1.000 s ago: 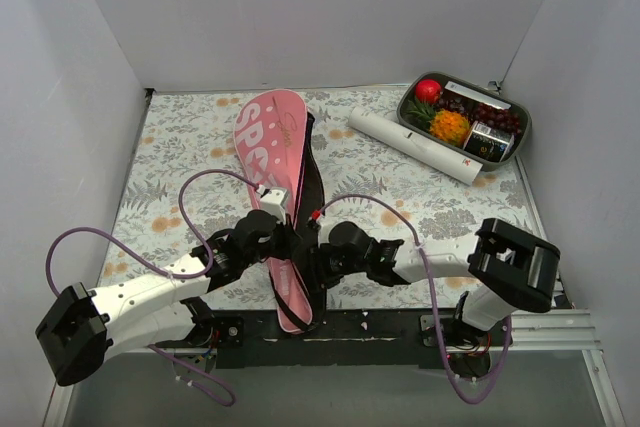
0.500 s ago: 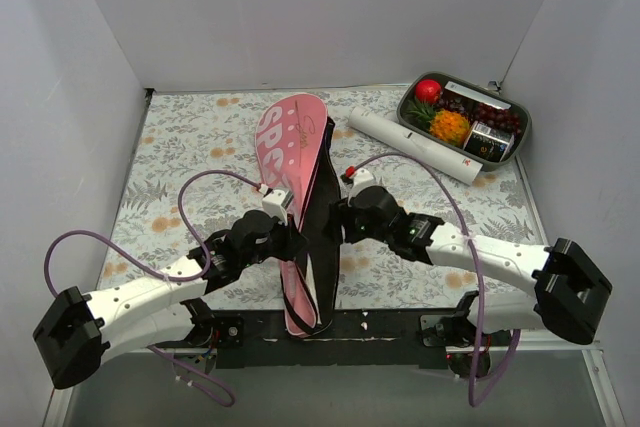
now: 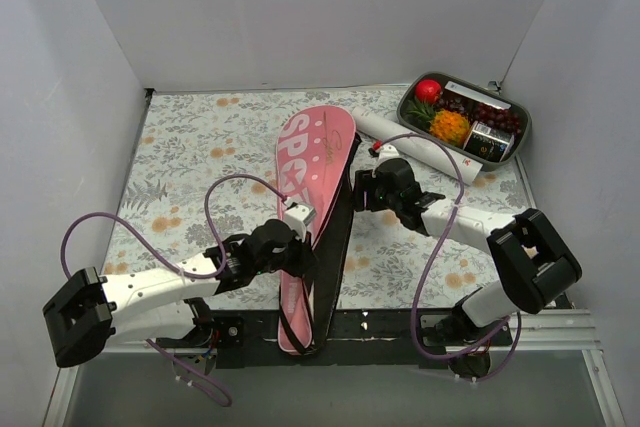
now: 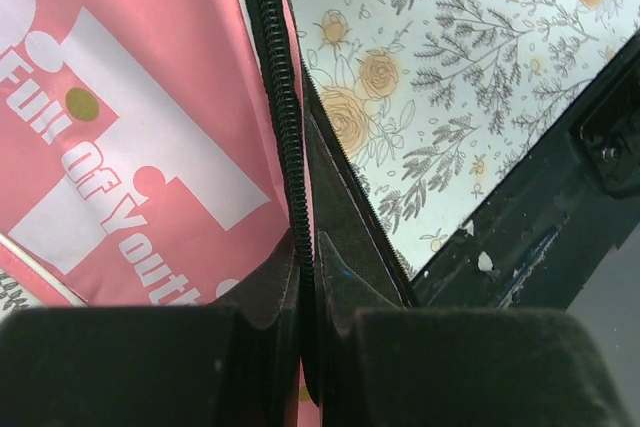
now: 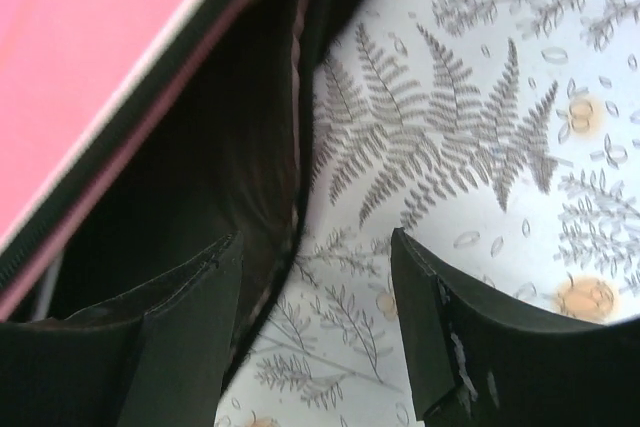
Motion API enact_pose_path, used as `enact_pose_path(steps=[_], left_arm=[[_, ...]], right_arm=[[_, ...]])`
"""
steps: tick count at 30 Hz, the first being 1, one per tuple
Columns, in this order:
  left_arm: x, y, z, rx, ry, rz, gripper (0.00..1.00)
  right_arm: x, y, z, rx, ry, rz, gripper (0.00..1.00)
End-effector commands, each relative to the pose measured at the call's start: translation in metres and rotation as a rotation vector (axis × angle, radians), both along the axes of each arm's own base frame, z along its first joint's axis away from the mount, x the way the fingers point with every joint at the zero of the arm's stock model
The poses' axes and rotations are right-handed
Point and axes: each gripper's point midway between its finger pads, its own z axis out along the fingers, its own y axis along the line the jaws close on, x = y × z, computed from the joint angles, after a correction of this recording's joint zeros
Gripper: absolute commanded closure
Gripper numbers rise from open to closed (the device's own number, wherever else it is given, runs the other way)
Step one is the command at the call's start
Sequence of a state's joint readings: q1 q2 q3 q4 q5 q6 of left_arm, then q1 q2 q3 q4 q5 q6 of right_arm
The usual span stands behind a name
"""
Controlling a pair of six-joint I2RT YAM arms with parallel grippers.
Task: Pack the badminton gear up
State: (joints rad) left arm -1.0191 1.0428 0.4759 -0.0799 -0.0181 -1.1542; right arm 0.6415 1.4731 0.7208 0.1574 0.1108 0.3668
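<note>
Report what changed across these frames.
The pink bag swung its wide end to the right, toward the white tube. The right gripper moved from the bag's near end out along its right edge and is open. The left gripper stayed shut on the bag's zipper edge. The tube and the grey tray did not move.

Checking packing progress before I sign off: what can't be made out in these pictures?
Racket, shuttlecock: in no view; the pink bag hides its own inside.
Bag lettering: top view, left gripper covers its end; left wrist view, frame edge cuts it.
Dark box in grey tray: top view, label too small.
</note>
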Motion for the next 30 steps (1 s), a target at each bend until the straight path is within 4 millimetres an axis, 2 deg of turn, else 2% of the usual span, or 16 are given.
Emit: enact_pose_path(steps=[1,7,9,11,12,13,16,19,22,23,24,25,26,28,29,30], left_arm=[[-0.009,-0.018,0.031,-0.087,-0.045,-0.084,1.00],[-0.017,-0.020,0.032,-0.087,-0.049,-0.115,1.00],[-0.019,-0.020,0.033,-0.091,-0.050,-0.119,1.00],[-0.021,-0.021,0.035,-0.095,-0.053,-0.127,1.00],[-0.022,-0.021,0.036,-0.097,-0.058,-0.128,1.00],[-0.024,-0.021,0.038,-0.103,-0.063,-0.134,1.00],[-0.024,-0.020,0.040,-0.105,-0.072,-0.126,1.00],[-0.014,-0.015,0.039,-0.081,-0.091,-0.067,1.00],[0.001,-0.005,0.033,-0.018,-0.103,0.024,0.83],[0.002,-0.002,0.030,0.006,-0.102,0.038,0.72],[0.005,0.000,0.028,0.021,-0.101,0.057,0.66],[0.010,-0.001,0.035,0.018,-0.114,0.078,0.61],[0.011,0.000,0.036,0.027,-0.114,0.085,0.59],[0.012,-0.001,0.048,-0.001,-0.124,0.097,0.51],[0.012,-0.002,0.056,-0.020,-0.132,0.099,0.50],[0.012,-0.002,0.063,-0.035,-0.137,0.099,0.41]], right_arm=[[0.021,0.026,0.027,0.166,-0.135,0.089,0.32],[0.036,0.040,0.009,0.235,-0.122,0.126,0.32],[0.043,0.046,0.010,0.246,-0.127,0.133,0.32],[0.048,0.047,0.002,0.232,-0.123,0.136,0.38],[0.050,0.048,0.004,0.234,-0.131,0.141,0.43],[0.053,0.048,0.002,0.230,-0.133,0.140,0.61],[0.057,0.048,0.007,0.232,-0.139,0.131,0.98],[0.053,0.044,0.020,0.248,-0.141,0.110,0.99],[0.052,0.033,0.035,0.264,-0.127,0.019,0.99],[0.048,0.026,0.031,0.251,-0.093,-0.019,0.99],[0.051,0.015,0.033,0.234,-0.102,-0.095,0.99],[0.049,0.010,0.041,0.260,-0.089,-0.156,0.99],[0.044,0.001,0.034,0.243,-0.056,-0.201,0.99],[0.042,-0.010,0.039,0.268,-0.050,-0.308,0.99],[0.034,-0.019,0.028,0.247,-0.026,-0.354,0.99],[0.034,-0.031,0.027,0.230,-0.049,-0.430,0.99]])
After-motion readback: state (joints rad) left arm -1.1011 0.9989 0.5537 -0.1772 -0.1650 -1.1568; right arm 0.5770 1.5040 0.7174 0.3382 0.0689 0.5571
